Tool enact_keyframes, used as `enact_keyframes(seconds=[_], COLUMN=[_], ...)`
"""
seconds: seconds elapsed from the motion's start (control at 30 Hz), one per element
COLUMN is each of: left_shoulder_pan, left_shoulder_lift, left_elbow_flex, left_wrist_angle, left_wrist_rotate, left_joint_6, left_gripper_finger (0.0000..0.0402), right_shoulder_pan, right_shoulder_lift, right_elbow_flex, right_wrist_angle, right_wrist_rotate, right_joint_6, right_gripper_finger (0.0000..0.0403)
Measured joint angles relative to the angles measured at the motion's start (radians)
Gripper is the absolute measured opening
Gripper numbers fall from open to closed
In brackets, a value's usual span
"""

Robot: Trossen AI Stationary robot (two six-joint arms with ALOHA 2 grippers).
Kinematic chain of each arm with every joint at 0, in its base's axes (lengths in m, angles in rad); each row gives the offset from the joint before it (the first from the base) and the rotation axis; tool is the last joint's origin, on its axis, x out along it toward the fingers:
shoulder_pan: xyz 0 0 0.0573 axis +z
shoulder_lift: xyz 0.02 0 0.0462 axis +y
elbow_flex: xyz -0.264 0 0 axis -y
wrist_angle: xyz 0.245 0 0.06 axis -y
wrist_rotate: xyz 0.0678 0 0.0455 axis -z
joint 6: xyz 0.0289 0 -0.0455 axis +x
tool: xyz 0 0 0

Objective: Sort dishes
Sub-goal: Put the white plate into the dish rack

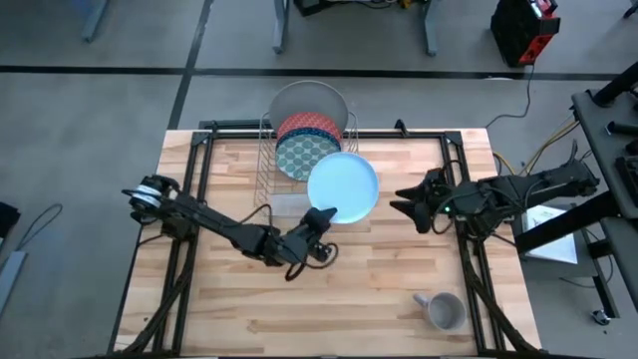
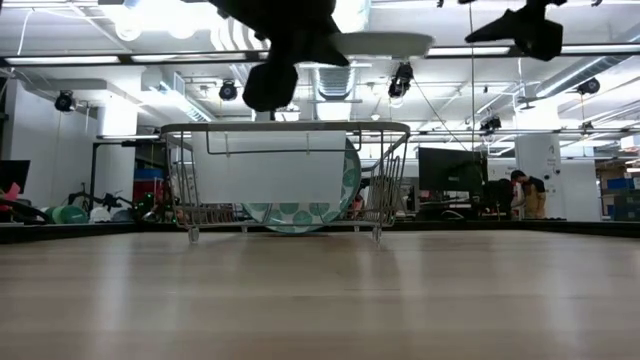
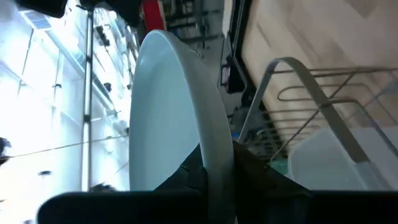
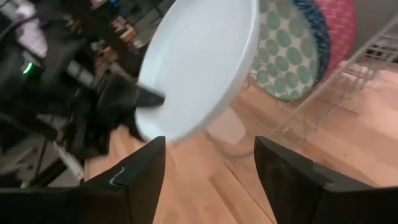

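The small light-blue plate [image 1: 345, 184] hangs in the air beside the wire dish rack [image 1: 265, 165], on the side nearer the table's front, with my left gripper [image 1: 323, 215] shut on its rim. In the rack, the grey plate [image 1: 309, 100], the red patterned plate [image 1: 309, 126] and the blue speckled plate [image 1: 299, 155] stand on edge. My right gripper [image 1: 400, 202] waits open just right of the light-blue plate [image 4: 199, 68] and touches nothing. My left gripper pinches the light-blue plate's rim [image 3: 214, 163] between its two fingers, one on each face, at the edge toward the table's near left. The fingers come in roughly level from the near left. The plate [image 2: 385, 42] lies about flat, lifted clear above the table and higher than the rack's top.
A grey handled mug [image 1: 446, 311] lies near the table's front right corner. The rack [image 2: 285, 130] stands at the far middle of the wooden table [image 1: 379, 289]. Bare wood stretches across the front and the left of the table.
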Motion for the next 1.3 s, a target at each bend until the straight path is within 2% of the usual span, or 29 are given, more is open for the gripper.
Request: enact_keyframes(seconds=[0.2, 0.33, 0.43, 0.53, 0.63, 0.73, 0.83, 1.0, 1.17, 1.23, 1.3], left_shoulder_pan=[-0.001, -0.001, -0.001, 0.001, 0.002, 0.002, 0.007, 0.031, 0.071, 0.096, 0.135], left_shoulder_lift=[0.063, 0.088, 0.092, 0.088, 0.063, 0.036, 0.009, -0.095, -0.232, -0.282, -0.34], left_elbow_flex=[0.098, 0.157, 0.185, 0.2, 0.201, 0.196, 0.196, 0.197, 0.2, 0.191, 0.175], left_wrist_angle=[-0.011, -0.058, -0.059, -0.063, -0.09, -0.124, -0.214, -0.404, -0.597, -0.646, -0.654], left_wrist_rotate=[-0.026, -0.024, -0.023, -0.005, 0.022, 0.037, 0.034, 0.031, 0.042, 0.105, 0.193], left_joint_6=[0.013, 0.012, -0.007, -0.106, -0.196, -0.257, -0.327, -0.541, -0.742, -0.787, -0.801], left_gripper_finger=[0.0026, 0.0026, 0.0026, 0.003, 0.0077, 0.0139, 0.0195, 0.0255, 0.0266, 0.0266, 0.0267], right_shoulder_pan=[-0.098, -0.158, -0.205, -0.245, -0.267, -0.282, -0.295, -0.351, -0.468, -0.542, -0.625], right_shoulder_lift=[0.057, 0.103, 0.133, 0.162, 0.188, 0.205, 0.204, 0.192, 0.23, 0.258, 0.306], right_elbow_flex=[0.0, 0.0, 0.0, 0.0, 0.002, 0.002, 0.007, 0.032, 0.059, 0.068, 0.07], right_wrist_angle=[0.024, 0.123, 0.219, 0.267, 0.288, 0.315, 0.357, 0.355, 0.322, 0.365, 0.444], right_wrist_rotate=[-0.006, -0.036, -0.118, -0.206, -0.215, -0.224, -0.249, -0.219, -0.088, -0.105, -0.186], right_joint_6=[-0.007, -0.102, -0.18, -0.221, -0.264, -0.309, -0.373, -0.482, -0.678, -0.744, -0.815], right_gripper_finger=[0.0246, 0.0246, 0.0235, 0.0206, 0.0154, 0.0082, 0.0021, 0.0018, 0.0017, 0.0017, 0.0017])
